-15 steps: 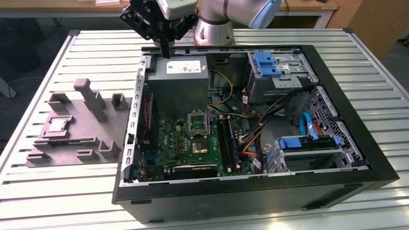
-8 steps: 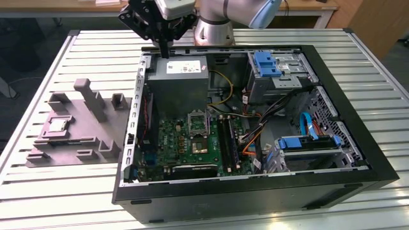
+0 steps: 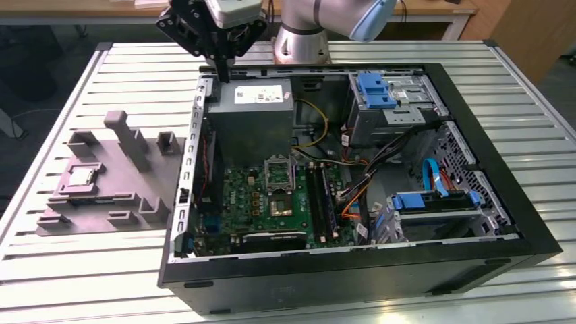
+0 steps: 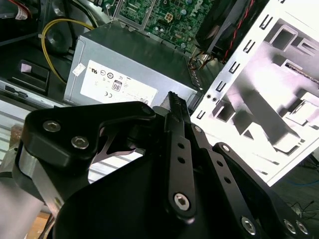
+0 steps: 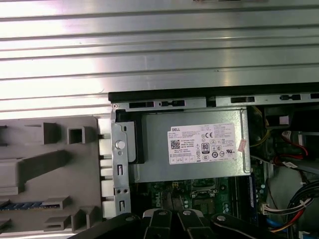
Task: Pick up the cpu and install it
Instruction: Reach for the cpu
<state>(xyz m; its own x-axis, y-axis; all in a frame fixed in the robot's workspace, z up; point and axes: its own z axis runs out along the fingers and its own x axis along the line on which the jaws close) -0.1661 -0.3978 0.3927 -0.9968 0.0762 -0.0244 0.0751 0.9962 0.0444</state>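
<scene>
**A:** Surface and room?
**B:** A table (image 3: 108, 81) of ribbed aluminium slats that run across the exterior view. Wooden furniture (image 3: 513, 27) stands behind it at 1 o'clock.

**A:** What is on it?
**B:** At centre is an open computer case (image 3: 360, 273) with black sheet-metal walls and a hard square rim. Just beside its wall at 9 o'clock lies a fixture tray (image 3: 108, 212), matte grey, moulded, with blocky posts and pockets.

**A:** The cpu?
**B:** The cpu (image 3: 83, 177) is a flat, pale square lying in a square recess of the tray. It is at 9 o'clock of the case and well apart from the gripper.

**A:** Inside the case?
**B:** A smooth grey power supply (image 3: 252, 121) with a white label sits at 11 o'clock. At 6 o'clock of it is the green motherboard (image 3: 256, 209), carrying a socket frame (image 3: 279, 172).

**A:** The gripper?
**B:** The gripper (image 3: 220, 73) is black, with bolted linkage fingers. It hangs above the case rim at 11 o'clock, beside the power supply. In both wrist views the fingertips are pressed together with nothing between them.

**A:** Room to move?
**B:** Open slats lie at 7, 9 and 11 o'clock of the tray. The 3 o'clock half of the case is crowded with cables (image 3: 360, 182) and blue-tabbed drive cages (image 3: 387, 101).
</scene>
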